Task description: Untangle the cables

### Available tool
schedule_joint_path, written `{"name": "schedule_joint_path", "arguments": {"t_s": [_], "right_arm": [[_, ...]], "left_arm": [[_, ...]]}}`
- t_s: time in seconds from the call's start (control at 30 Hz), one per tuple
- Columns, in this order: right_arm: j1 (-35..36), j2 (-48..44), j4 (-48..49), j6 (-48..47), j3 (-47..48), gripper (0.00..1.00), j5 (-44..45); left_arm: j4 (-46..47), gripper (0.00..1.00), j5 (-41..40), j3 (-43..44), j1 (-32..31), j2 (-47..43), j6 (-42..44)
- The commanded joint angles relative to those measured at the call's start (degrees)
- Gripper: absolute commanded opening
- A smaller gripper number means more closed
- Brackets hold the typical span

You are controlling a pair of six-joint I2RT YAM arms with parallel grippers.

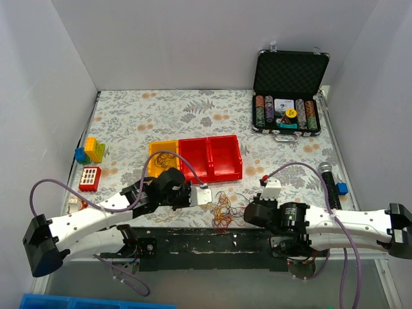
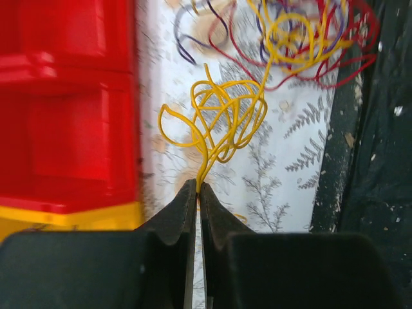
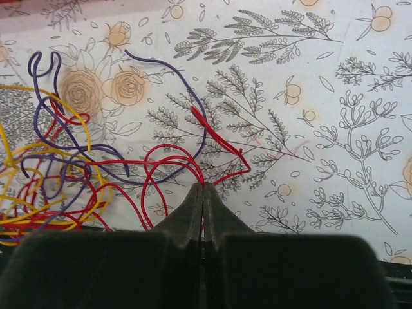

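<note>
The cables lie as a tangle of thin red, yellow and purple loops on the floral tablecloth, near the front edge and between the two arms. My left gripper is shut on a bunch of yellow cable loops that stands a little apart from the main tangle. My right gripper is shut on a red cable whose loops run left into the tangle. A purple cable arcs above it. In the top view the left gripper is left of the tangle and the right gripper is right of it.
Two red bins and a yellow bin stand just behind the left gripper; the red bin is close on its left. An open poker-chip case is at back right, a microphone at right, toy blocks at left. A black strip edges the front.
</note>
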Motion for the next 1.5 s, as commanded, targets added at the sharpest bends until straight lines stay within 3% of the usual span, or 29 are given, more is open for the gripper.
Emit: {"name": "schedule_joint_path", "arguments": {"t_s": [0.0,0.17,0.3,0.43,0.63,0.83,1.07,1.27,1.47], "right_arm": [[0.32,1.45,-4.02,4.31,1.01,0.01,2.74],[0.32,2.60,-3.41,4.06,1.19,0.01,2.65],[0.32,1.64,-1.75,0.02,4.25,0.03,4.67],[0.32,-0.74,3.51,-7.78,9.00,0.22,7.66],[0.32,-1.62,28.11,-29.85,8.93,0.47,1.35],[0.41,2.50,52.28,-41.37,1.99,0.54,-8.32],[0.41,9.71,74.43,-44.81,-4.79,0.57,-11.85],[0.41,16.82,81.05,-48.94,-1.37,0.62,-12.47],[0.32,19.57,73.42,-48.34,2.43,0.60,-9.83]], "left_arm": [[-5.18,0.00,-0.50,11.45,0.24,-3.82,-0.10],[-10.54,0.00,2.13,19.81,0.24,-4.53,-1.68],[-12.22,0.00,3.10,21.05,0.24,-4.79,-2.39],[-12.05,0.00,4.24,20.44,0.24,-5.06,-2.39],[-10.99,0.00,5.39,20.78,0.24,-4.44,-3.62],[-11.17,0.00,4.86,23.07,0.24,-4.00,-3.97],[-10.82,0.00,3.89,24.74,0.67,-4.18,-5.99],[-10.81,0.00,6.00,27.11,2.08,-3.56,-9.33],[-11.17,0.00,5.82,25.98,2.70,-3.74,-10.03]]}}
